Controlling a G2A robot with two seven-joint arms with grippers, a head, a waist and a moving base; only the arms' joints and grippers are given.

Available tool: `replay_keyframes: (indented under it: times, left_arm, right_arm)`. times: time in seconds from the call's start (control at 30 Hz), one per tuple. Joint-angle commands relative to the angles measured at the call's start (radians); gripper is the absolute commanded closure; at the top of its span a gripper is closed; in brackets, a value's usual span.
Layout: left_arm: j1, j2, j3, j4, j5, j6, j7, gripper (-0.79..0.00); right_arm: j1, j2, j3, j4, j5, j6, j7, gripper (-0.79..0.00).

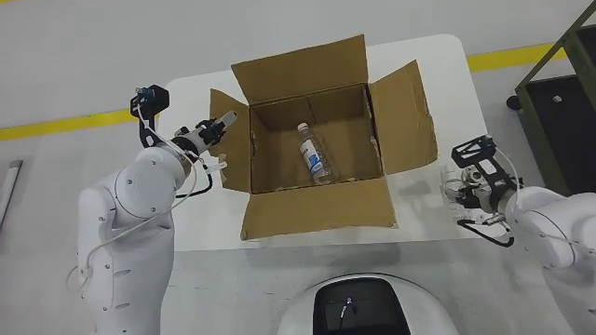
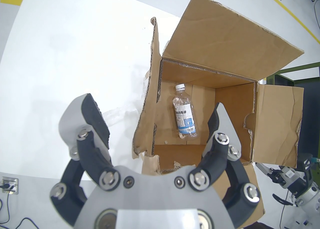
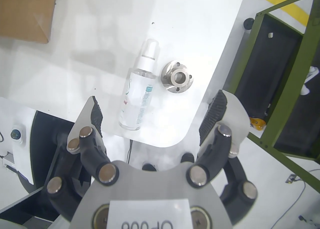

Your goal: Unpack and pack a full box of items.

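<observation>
Clear bottle (image 2: 184, 114) lying flat in the box (image 2: 235, 39): judged light, thin-walled, likely slippery; grip across the labelled middle. Left hand (image 2: 154, 108) and right hand (image 3: 157, 98) open, empty

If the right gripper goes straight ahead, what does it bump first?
The right gripper would probably meet the spray bottle lying on the table, beside the metal ring; depth is unclear.

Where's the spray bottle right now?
In the right wrist view, the spray bottle lies flat on the table, at its near right corner, beside the metal flange, outside the cardboard box.
</observation>
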Motion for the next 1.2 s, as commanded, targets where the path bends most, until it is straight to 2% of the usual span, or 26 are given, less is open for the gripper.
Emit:
replay_keyframes:
  times: [0.0, 0.03, 0.1, 0.13, 0.23, 0.33, 0.4, 0.47, 0.57, 0.7, 0.73, 0.9, 1.03, 1.1, 1.17]
  left_arm:
    - [0.000, 0.000, 0.000, 0.000, 0.000, 0.000, 0.000, -0.785]
    - [0.000, 0.000, 0.000, 0.000, 0.000, 0.000, 0.000, -0.785]
    - [0.000, 0.000, 0.000, 0.000, 0.000, 0.000, 0.000, -0.785]
    - [0.000, 0.000, 0.000, 0.000, 0.000, 0.000, 0.000, -0.785]
    - [0.000, 0.000, 0.000, 0.000, 0.000, 0.000, 0.000, -0.785]
    - [0.000, 0.000, 0.000, 0.000, 0.000, 0.000, 0.000, -0.785]
    - [0.000, 0.000, 0.000, 0.000, 0.000, 0.000, 0.000, -0.785]
    - [0.000, 0.000, 0.000, 0.000, 0.000, 0.000, 0.000, -0.785]
    - [0.000, 0.000, 0.000, 0.000, 0.000, 0.000, 0.000, -0.785]
    - [0.000, 0.000, 0.000, 0.000, 0.000, 0.000, 0.000, -0.785]
    - [0.000, 0.000, 0.000, 0.000, 0.000, 0.000, 0.000, -0.785]
    - [0.000, 0.000, 0.000, 0.000, 0.000, 0.000, 0.000, -0.785]
    - [0.000, 0.000, 0.000, 0.000, 0.000, 0.000, 0.000, -0.785]
    - [0.000, 0.000, 0.000, 0.000, 0.000, 0.000, 0.000, -0.785]
    - [0.000, 0.000, 0.000, 0.000, 0.000, 0.000, 0.000, -0.785]
  right_arm:
    - [0.012, -0.003, -0.027, 0.016, -0.024, 0.038, -0.003, -0.616]
    - [0.017, -0.005, -0.041, 0.030, -0.031, 0.054, 0.001, -0.413]
    - [0.030, -0.009, -0.064, 0.051, -0.024, 0.081, 0.005, -0.336]
    - [0.035, -0.009, -0.075, 0.064, -0.032, 0.084, 0.011, -0.336]
    - [0.049, -0.013, -0.095, 0.092, -0.017, 0.093, 0.012, -0.425]
    - [0.061, -0.015, -0.108, 0.116, -0.022, 0.094, 0.014, -0.422]
    - [0.065, -0.016, -0.116, 0.131, -0.022, 0.095, 0.014, -0.462]
    - [0.072, -0.017, -0.122, 0.141, -0.024, 0.097, 0.013, -0.440]
    - [0.075, -0.019, -0.130, 0.151, -0.028, 0.100, 0.013, -0.486]
    - [0.080, -0.020, -0.137, 0.161, -0.032, 0.103, 0.010, -0.508]
    - [0.080, -0.020, -0.139, 0.162, -0.037, 0.105, 0.011, -0.551]
    - [0.080, -0.022, -0.134, 0.157, -0.040, 0.114, 0.016, -0.576]
    - [0.080, -0.022, -0.124, 0.154, -0.035, 0.111, 0.022, -0.566]
    - [0.080, -0.021, -0.121, 0.160, -0.037, 0.108, 0.024, -0.480]
    - [0.080, -0.022, -0.120, 0.168, -0.036, 0.106, 0.022, -0.459]
